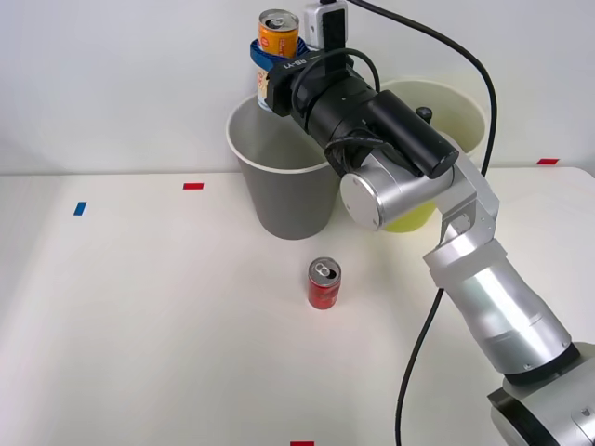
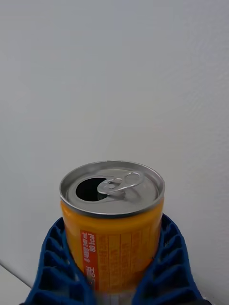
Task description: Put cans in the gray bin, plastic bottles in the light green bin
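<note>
Orange can: the orange can (image 2: 112, 224) is sitting upright between the blue ribbed fingers (image 2: 52, 267), one finger pressing each side of its lower body. Its silver top, with an open mouth and a pull tab, is standing clear above the fingers.

Fingers: the right gripper (image 1: 270, 70) is clamping the orange can (image 1: 278, 35), the blue ribs wrapping around its sides. In the wrist view the right gripper (image 2: 112, 281) is showing the can's printed label between the two pads.

Gray bin: the gray bin (image 1: 279, 190) is standing directly below the fingers on the surface (image 1: 139, 325), its white rim and pale inside lying open under the held can. The can is hanging above the rim, apart from it.

Light green bin: the light green bin (image 1: 456, 116) is standing just beside the gray bin, off to the arm's side of the fingers, and the arm is covering much of it. A small dark object is showing inside its opening; what it is cannot be told.

Red can: the red can (image 1: 323, 283) is standing upright on the surface, well below the fingers and nearer the robot than the gray bin, touching nothing.

Arm: the right arm (image 1: 483, 288) is reaching up and forward across the light green bin toward the gray one.
</note>
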Robot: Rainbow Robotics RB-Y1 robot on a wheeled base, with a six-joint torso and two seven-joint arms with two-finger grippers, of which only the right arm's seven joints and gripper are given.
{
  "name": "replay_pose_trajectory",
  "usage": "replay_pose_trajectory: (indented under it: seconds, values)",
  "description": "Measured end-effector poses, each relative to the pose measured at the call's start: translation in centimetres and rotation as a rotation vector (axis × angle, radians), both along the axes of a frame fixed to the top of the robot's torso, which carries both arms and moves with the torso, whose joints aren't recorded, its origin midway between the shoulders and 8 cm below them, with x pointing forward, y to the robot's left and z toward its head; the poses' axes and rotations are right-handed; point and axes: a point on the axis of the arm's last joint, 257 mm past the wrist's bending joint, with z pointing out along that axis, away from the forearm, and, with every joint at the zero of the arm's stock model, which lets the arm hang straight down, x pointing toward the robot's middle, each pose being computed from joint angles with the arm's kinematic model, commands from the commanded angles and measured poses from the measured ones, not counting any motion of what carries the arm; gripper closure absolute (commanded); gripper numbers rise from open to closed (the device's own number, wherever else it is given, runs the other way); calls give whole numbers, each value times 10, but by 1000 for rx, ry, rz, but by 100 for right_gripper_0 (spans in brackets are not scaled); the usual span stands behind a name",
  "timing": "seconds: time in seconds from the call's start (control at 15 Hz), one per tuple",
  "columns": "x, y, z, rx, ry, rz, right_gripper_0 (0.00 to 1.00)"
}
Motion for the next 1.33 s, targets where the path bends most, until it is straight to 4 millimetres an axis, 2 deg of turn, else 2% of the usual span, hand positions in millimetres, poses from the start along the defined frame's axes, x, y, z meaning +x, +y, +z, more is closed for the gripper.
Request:
replay_pose_trajectory:
  seconds: [0.07, 0.53, 0.67, 0.73, 0.93, 1.2, 1.33]
  values:
    - [0, -1, 0, -3, -1, -2, 0]
    - [2, -7, -3, -33, -13, -15, 0]
    - [2, -13, -6, -45, -27, -28, 0]
    - [1, -20, -14, -52, -32, -40, 0]
    - [-20, -46, -30, -49, -75, -68, 0]
    - [-61, -90, -48, 43, -179, -107, 0]
    - [-80, -112, -68, 83, -204, -130, 0]
